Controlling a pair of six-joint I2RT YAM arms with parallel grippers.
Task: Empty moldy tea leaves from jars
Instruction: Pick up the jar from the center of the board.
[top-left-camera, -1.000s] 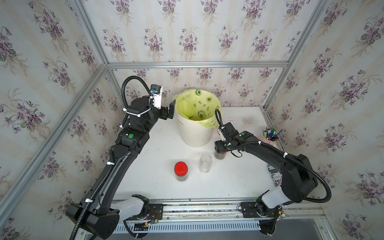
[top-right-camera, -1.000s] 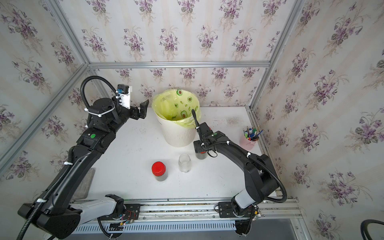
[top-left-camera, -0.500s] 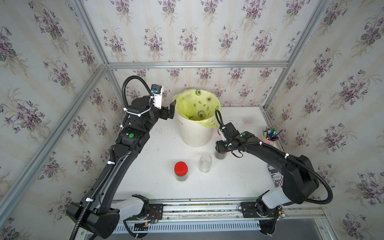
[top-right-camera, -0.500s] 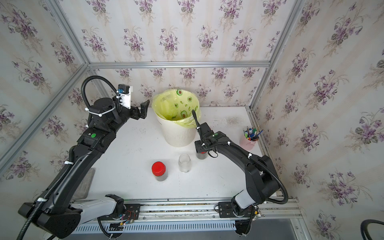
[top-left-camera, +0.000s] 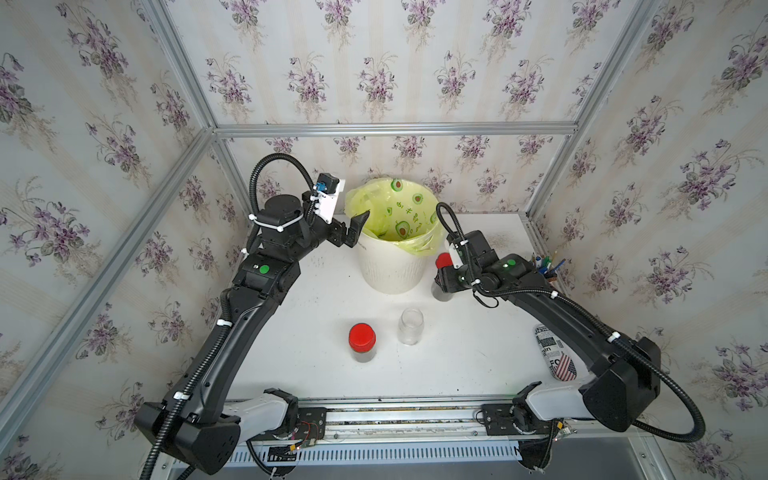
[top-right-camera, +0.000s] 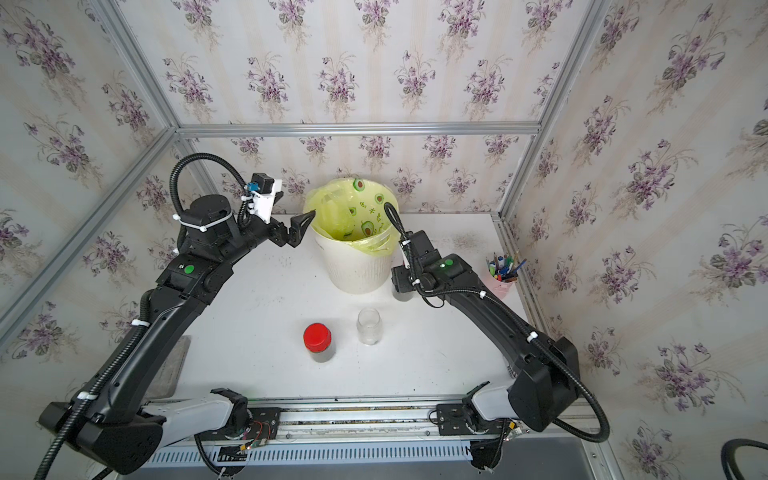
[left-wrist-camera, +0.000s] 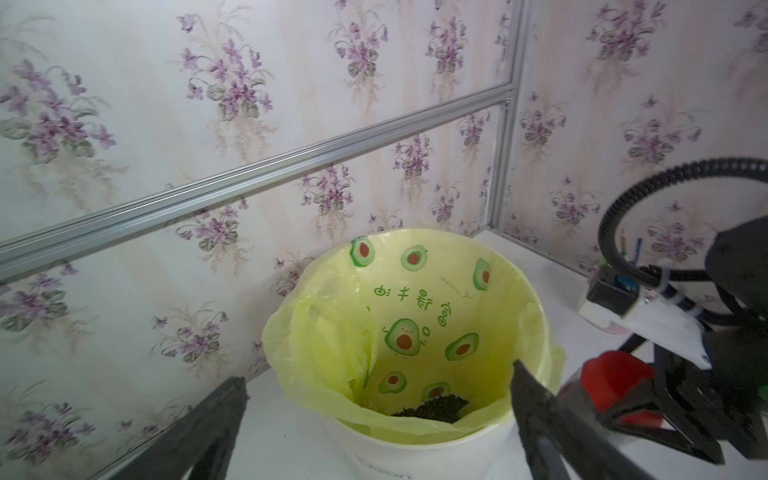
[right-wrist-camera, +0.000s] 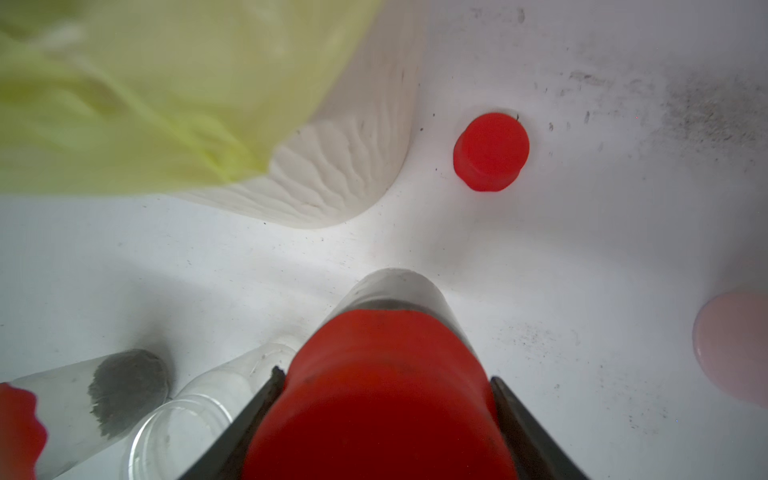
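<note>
We look down on a white table (top-left-camera: 291, 332), with twelve o'clock at the back wall. At twelve stands a cream plastic bin (top-left-camera: 390, 270) lined with a yellow avocado-print bag (top-left-camera: 399, 216). A dark heap of moldy tea leaves (left-wrist-camera: 432, 411) lies at its bottom. The left gripper (left-wrist-camera: 376, 372) hovers at the bin's nine o'clock rim, jaws spread wide, holding nothing. At the bin's four o'clock, the right gripper (right-wrist-camera: 384, 374) presses its jaws on both sides of the red screw cap (right-wrist-camera: 382, 415) of a small clear jar (right-wrist-camera: 395, 286), upright, with dark leaves inside. At six o'clock from the bin stands a clear jar with a red cap (top-left-camera: 362, 343), also holding leaves. Just at that jar's three o'clock is an uncapped empty clear jar (top-left-camera: 410, 326). A loose red cap (right-wrist-camera: 491, 151) lies beside the bin. A pink pen cup (top-left-camera: 544, 272) sits at the table's three o'clock edge.
</note>
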